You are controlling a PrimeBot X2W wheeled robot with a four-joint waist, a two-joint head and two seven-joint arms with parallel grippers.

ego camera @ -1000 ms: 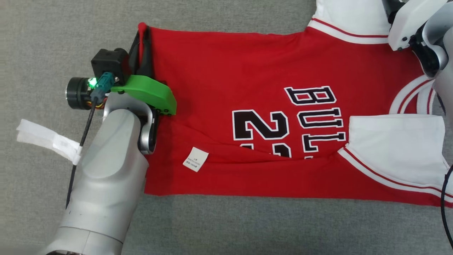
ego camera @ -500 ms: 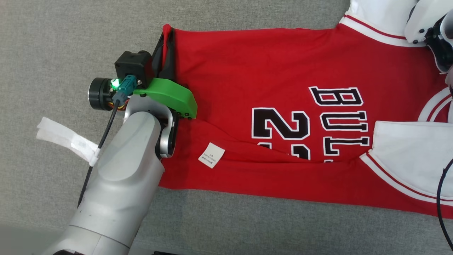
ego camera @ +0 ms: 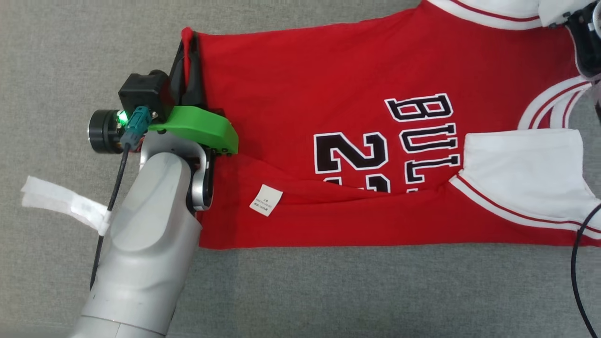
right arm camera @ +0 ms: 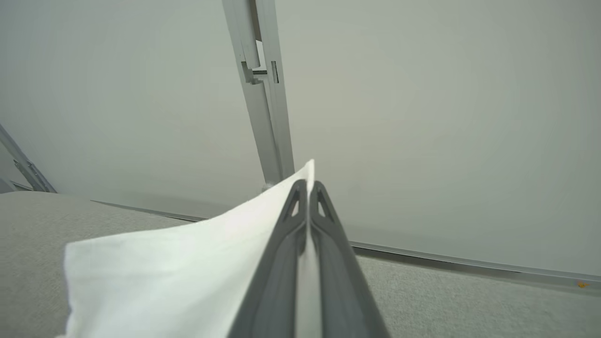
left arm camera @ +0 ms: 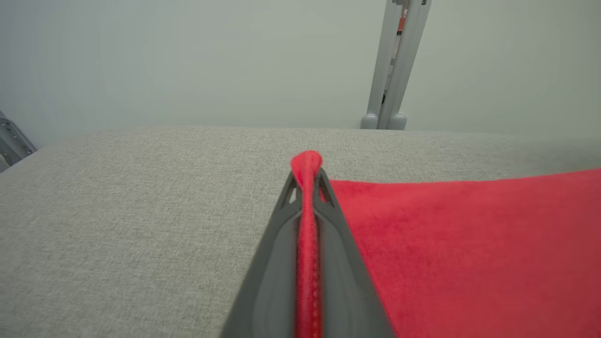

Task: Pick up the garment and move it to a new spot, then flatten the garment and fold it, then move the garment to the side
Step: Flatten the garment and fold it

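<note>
The garment (ego camera: 338, 94) is a red jersey with white sleeves and black lettering, spread across the grey cloth surface. My left gripper (ego camera: 188, 42) is shut on the far-left hem corner; in the left wrist view the red hem (left arm camera: 307, 234) runs pinched between my dark fingers (left arm camera: 272, 281). My right arm's pale housing (ego camera: 570, 14) sits at the top right over the white sleeve. In the right wrist view my right gripper (right arm camera: 308, 188) is shut on the white sleeve fabric (right arm camera: 164, 277), which is lifted off the surface.
A white care label (ego camera: 265, 200) lies on the jersey's lower part. A strip of white tape (ego camera: 61, 203) is stuck to my left arm's cable at the left. A grey metal post (left arm camera: 396, 61) stands beyond the far edge. A black cable (ego camera: 580, 277) hangs at the right.
The right gripper has shut on the white sleeve. The head camera swayed, so the whole picture shifted. The jersey's right side now sits higher and more tilted in view.
</note>
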